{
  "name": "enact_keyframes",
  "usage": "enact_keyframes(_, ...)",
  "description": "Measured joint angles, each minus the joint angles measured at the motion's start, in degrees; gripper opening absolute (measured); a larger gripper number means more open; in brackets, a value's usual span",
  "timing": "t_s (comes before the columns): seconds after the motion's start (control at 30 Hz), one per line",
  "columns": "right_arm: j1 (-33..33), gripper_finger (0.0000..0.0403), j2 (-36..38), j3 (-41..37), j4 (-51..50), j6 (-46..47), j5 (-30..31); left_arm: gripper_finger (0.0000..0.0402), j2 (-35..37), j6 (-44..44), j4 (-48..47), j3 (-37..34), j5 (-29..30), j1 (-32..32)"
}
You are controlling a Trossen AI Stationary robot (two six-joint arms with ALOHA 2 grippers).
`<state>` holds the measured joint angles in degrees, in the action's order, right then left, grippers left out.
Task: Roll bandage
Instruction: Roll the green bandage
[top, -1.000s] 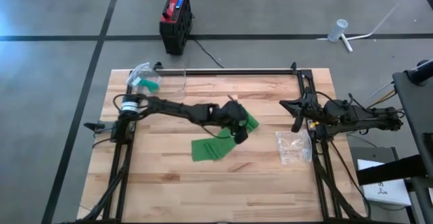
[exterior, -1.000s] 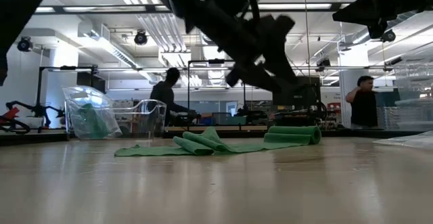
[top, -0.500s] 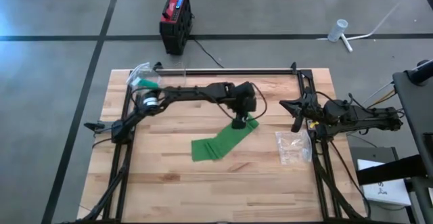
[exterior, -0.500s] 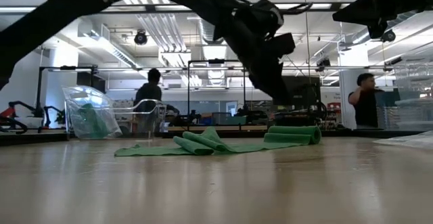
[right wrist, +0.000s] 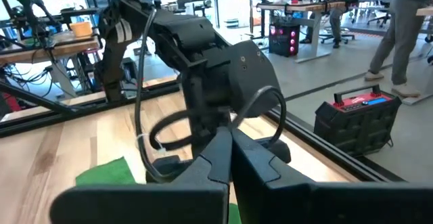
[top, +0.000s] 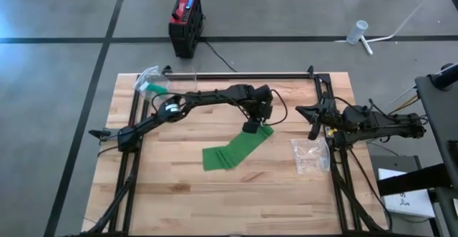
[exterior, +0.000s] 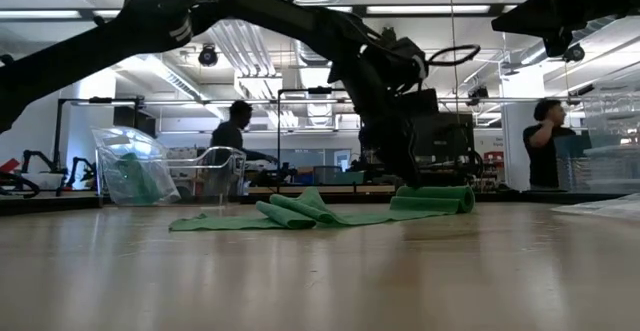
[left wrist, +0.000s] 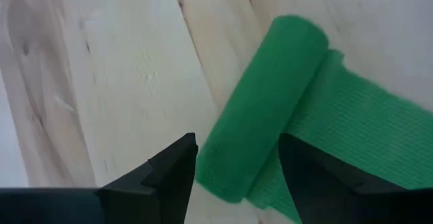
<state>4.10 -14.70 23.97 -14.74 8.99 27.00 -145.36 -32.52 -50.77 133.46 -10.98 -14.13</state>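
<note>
The bandage [top: 236,150] lies diagonally across the table [top: 172,194], its rolled end toward the far right. The left end effector [top: 251,127], fingers apart, straddles that roll. The right end effector [top: 313,131] is closed.

Ceiling strip lights [exterior: 420,9] glaring bright in low view; arms showing as dark silhouettes, tabletop [exterior: 320,271] foreground blurring, pale sheen.

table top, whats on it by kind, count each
green bandage: 1
clear plastic bags: 2, one with green inside at the back left corner, one by the right arm
clear plastic container: 1
total: 4
</note>
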Motion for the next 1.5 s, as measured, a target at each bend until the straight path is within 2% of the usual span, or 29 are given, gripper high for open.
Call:
enact_keyframes(0.2, 0.0, 0.0002, -0.02, 0.0, -0.02, 0.0, 0.0, 0.02, 0.11, 1.07, 0.06, -1.13, 1.29, -0.27)
enact_keyframes(0.53, 0.0, 0.0002, -0.02, 0.0, 0.0, 0.0, 0.0, 0.015, 0.73, 5.43, 3.74, -7.3, 3.17, -0.4)
enact_keyframes(0.9, 0.01, 0.0002, -0.02, 0.0, 0.01, 0.0, 0.02, 0.0127, 0.96, 9.86, 0.07, -3.89, 3.56, -0.46)
enact_keyframes(1.0, 0.01, 0.0002, -0.01, 0.0, 0.01, 0.0, 0.02, 0.0103, 0.96, 11.3, -0.23, -3.89, 4.48, -0.46)
enact_keyframes(1.2, 0.01, 0.0002, -0.01, 0.0, 0.01, 0.0, 0.0, 0.0021, 1.85, 12.68, -0.29, -3.89, 5.7, -0.5)
enact_keyframes(1.5, 0.0, 0.0002, 0.0, 0.0, 0.01, 0.0, 0.02, 0.0025, 4.9, 15.19, -1.83, -3.86, 10.45, -0.51)
